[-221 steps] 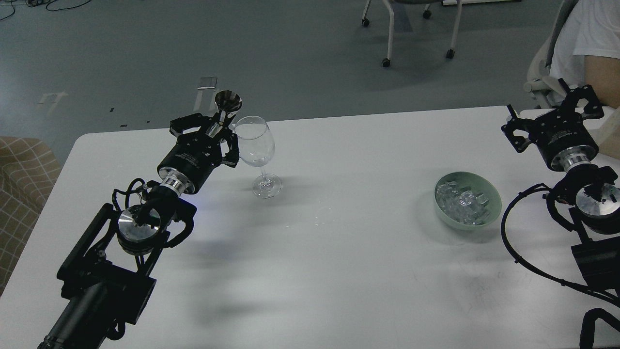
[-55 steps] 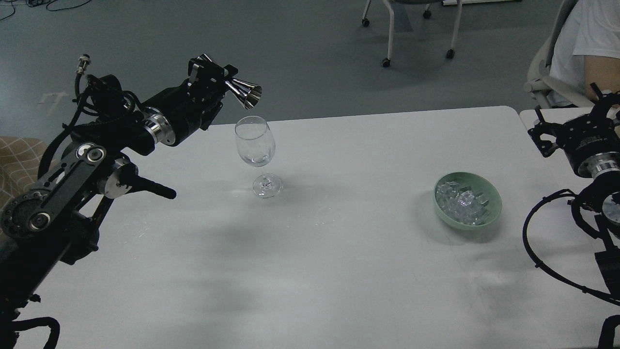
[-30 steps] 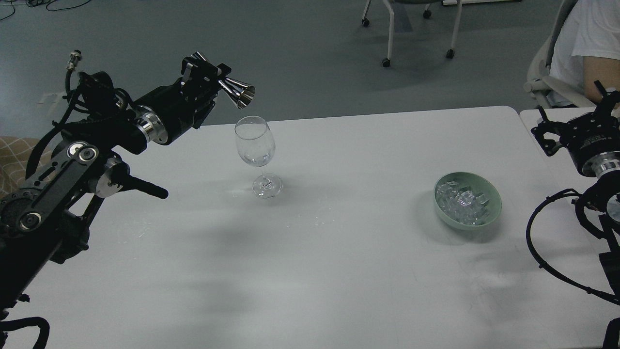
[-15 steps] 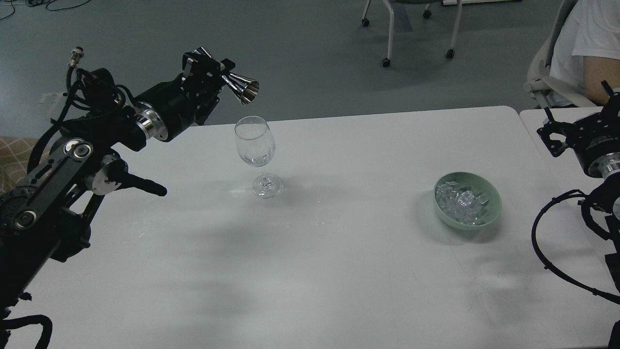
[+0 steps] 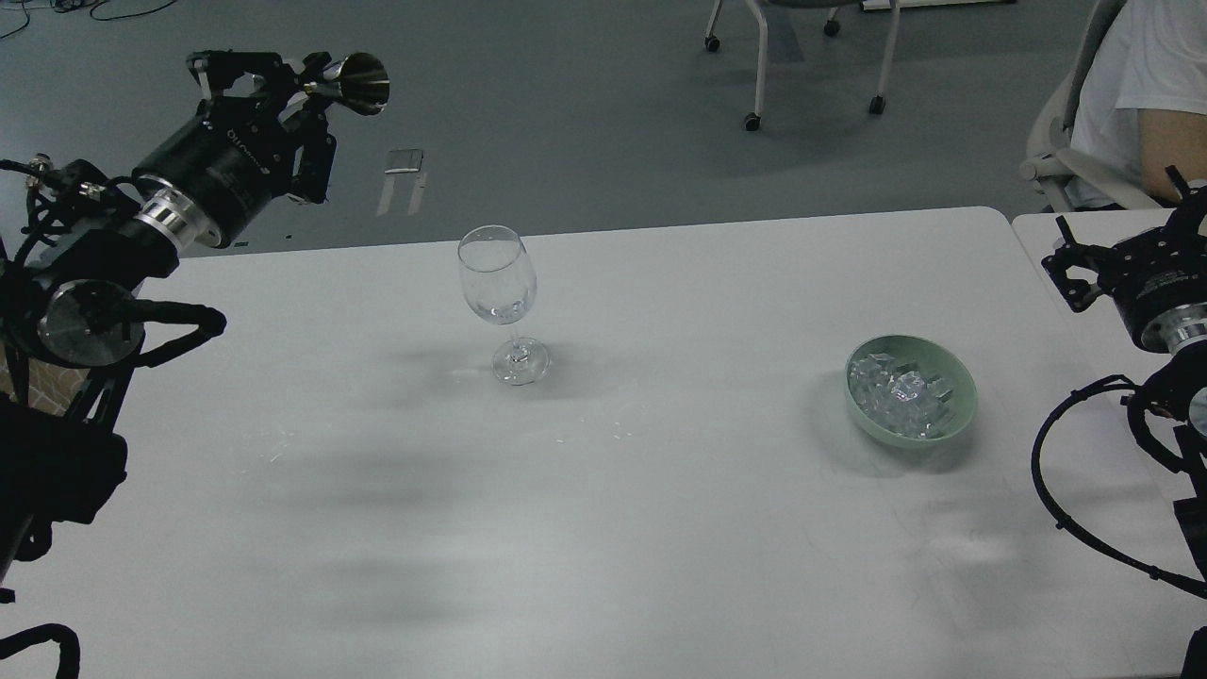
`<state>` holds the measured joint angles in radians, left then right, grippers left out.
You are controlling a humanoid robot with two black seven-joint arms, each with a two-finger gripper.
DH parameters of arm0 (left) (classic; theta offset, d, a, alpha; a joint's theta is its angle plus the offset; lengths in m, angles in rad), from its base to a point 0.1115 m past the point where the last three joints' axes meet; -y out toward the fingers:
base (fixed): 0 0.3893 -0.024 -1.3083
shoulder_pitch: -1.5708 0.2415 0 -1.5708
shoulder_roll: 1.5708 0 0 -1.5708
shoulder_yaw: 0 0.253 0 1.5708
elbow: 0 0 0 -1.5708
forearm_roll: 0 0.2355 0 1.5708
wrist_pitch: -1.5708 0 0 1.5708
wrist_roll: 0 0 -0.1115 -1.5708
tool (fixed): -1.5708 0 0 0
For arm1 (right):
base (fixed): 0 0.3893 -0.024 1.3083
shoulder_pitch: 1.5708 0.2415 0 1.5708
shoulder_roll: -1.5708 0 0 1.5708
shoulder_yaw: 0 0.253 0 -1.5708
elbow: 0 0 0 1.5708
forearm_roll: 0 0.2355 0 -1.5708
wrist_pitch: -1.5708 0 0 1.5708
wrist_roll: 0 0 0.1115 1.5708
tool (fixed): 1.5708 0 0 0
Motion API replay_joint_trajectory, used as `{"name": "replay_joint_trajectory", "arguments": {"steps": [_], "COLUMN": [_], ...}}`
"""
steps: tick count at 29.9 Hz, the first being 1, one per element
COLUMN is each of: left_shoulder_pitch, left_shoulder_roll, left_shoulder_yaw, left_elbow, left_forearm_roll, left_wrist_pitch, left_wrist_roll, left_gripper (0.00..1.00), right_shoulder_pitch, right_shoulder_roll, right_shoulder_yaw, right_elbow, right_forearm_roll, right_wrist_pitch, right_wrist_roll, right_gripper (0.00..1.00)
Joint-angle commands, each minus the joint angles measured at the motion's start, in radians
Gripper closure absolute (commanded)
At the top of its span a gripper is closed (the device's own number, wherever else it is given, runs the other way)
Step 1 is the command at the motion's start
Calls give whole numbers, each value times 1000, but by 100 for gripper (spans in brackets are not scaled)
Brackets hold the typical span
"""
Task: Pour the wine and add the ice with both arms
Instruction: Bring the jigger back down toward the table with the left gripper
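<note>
A clear wine glass (image 5: 498,288) stands upright on the white table (image 5: 603,528), left of centre. My left gripper (image 5: 306,85) is raised at the far left, well up and left of the glass, and is shut on a small silver measuring cup (image 5: 356,82) that lies nearly level with its mouth to the right. A pale green bowl (image 5: 957,420) at the right holds the ice (image 5: 901,394), several small clear cubes. My right gripper (image 5: 1127,245) is at the right edge, beyond the bowl, with its claw fingers spread and nothing in them.
A second table's edge (image 5: 1047,226) adjoins at the far right. A seated person (image 5: 1146,104) is behind the right arm. Chair legs on castors (image 5: 811,66) stand on the grey floor beyond the table. A checked seat (image 5: 28,377) is at the left.
My left arm has swung back and to the left, carrying the silver cup away from above the glass's rim. My right arm has barely shifted. Glass and bowl have not moved.
</note>
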<state>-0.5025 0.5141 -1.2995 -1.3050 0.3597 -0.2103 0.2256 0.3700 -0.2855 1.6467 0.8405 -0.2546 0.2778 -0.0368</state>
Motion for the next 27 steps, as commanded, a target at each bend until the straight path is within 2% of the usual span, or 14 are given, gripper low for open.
{"name": "replay_joint_trajectory", "arguments": {"steps": [1,7,12,15,19,21,22,23,27], "left_shoulder_pitch": [108,271,295,302,331,357,357,369,375], "left_shoulder_roll": [-3,-38,-109,-150,-186,-204,-204,-210,-230], "left_shoulder_yaw": [-53,-161,-233,-238,-241,-239,-239,-239,-245], "left_elbow": [10,36,137,225,270,289,290,293,296], "left_forearm_roll": [-158,-215,-272,-275,-278,-277,-277,-277,-284], "left_wrist_pitch": [-17,-104,-106,-107,-127,-136,-136,-136,-129], "left_wrist_roll": [-14,-69,-71,-80,-84,-127,-127,-147,-154], "left_gripper": [100,100,100,100,100,100,100,100,100], "right_shoulder_pitch": [0,0,0,1,10,12,12,10,4], "right_shoulder_roll": [-1,0,5,12,9,6,6,6,5], "right_shoulder_yaw": [-1,-7,-18,-19,-18,-18,-18,-18,-22], "right_elbow": [0,0,5,5,2,0,0,2,3], "right_forearm_roll": [0,-2,-2,-3,-5,-5,-5,-5,-9], "right_wrist_pitch": [-2,-11,-17,-17,-17,-17,-17,-17,-17], "right_wrist_roll": [0,0,0,0,0,0,0,0,0], "right_gripper": [0,0,0,0,0,0,0,0,0]}}
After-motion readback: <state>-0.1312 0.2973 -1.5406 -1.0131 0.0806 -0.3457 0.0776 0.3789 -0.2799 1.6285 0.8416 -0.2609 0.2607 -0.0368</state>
